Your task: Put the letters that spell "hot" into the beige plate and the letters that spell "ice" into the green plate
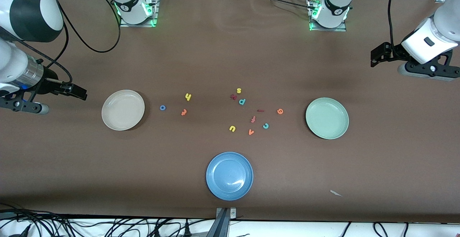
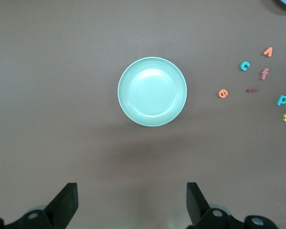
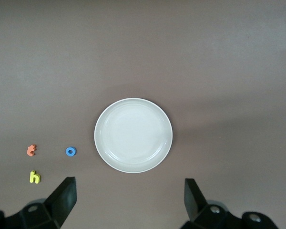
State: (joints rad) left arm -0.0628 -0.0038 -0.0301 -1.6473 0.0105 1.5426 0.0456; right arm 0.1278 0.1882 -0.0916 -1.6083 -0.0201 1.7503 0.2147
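Worktop [image 1: 230, 61]: brown, matte, both arm bases at its top edge in front view.

Plates, 3 pcs:
- beige plate [image 1: 123, 110], toward right arm's end, nothing in it.
- green plate [image 1: 327, 118], toward left arm's end, nothing in it.
- blue plate [image 1: 229, 175], nearest the front camera, mid-worktop, nothing in it.

Foam letters, all flat on worktop, between beige and green plates:
- "hot" set, grouped nr beige plate: blue "o" [image 1: 162, 107] closest to that plate; yellow "h" [image 1: 188, 96] farther from camera; orange "t" [image 1: 183, 112] nearer to camera than "h".
- "ice" set, nr green plate: orange "e" [image 1: 280, 111] closest to that plate; dark red "i" [image 1: 261, 110] just beside "e"; teal "c" [image 1: 266, 125] nearer to camera.
- Others, mid cluster: yellow "s" [image 1: 239, 90], teal "p" [image 1: 242, 101], dark red piece [image 1: 233, 96] touching/beside "p" (shape unclear), reddish "f" [image 1: 253, 119], yellow "u" [image 1: 232, 128], orange "v" [image 1: 251, 132].

Tools:
- left tool [image 2: 132, 202]: up in air at left arm's end, w/ green plate in its wrist view; fingers apart, holding nothing. Arm moves slowly.
- right tool [image 3: 130, 200]: up in air at right arm's end, w/ beige plate in its wrist view; fingers apart, holding nothing. Arm waits.

Misc: small pale scrap [image 1: 335, 193] on worktop, nearer camera than green plate.
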